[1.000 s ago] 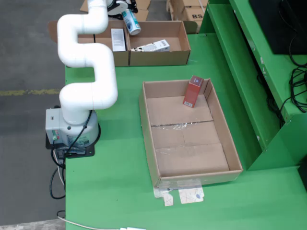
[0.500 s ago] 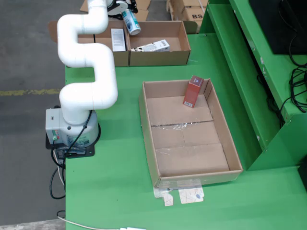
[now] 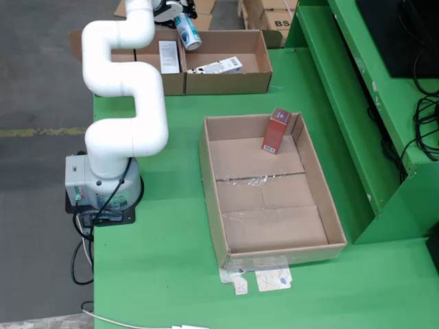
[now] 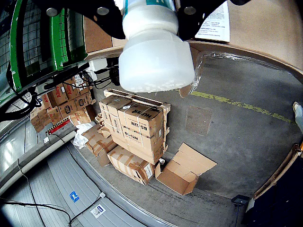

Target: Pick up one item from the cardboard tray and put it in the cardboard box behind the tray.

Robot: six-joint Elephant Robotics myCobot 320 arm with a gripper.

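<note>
In the fixed view my gripper [image 3: 180, 12] is at the top, above the cardboard box [image 3: 255, 74] behind the tray. It is shut on a white bottle with a teal label [image 3: 186, 31], held tilted over the box. In the gripper view the bottle's white cap [image 4: 156, 59] fills the top centre between the black fingers [image 4: 102, 19]. The cardboard tray [image 3: 334, 226] lies in the middle of the green table [image 3: 158, 260]. A red carton [image 3: 276, 130] leans in its far right corner.
The box holds a white carton [image 3: 169, 56] on the left and a flat white box [image 3: 221, 66] in the middle. The arm's base [image 3: 103, 185] stands left of the tray. Green shelving [image 3: 370, 103] runs along the right. Tape scraps [image 3: 264, 277] lie at the tray's front.
</note>
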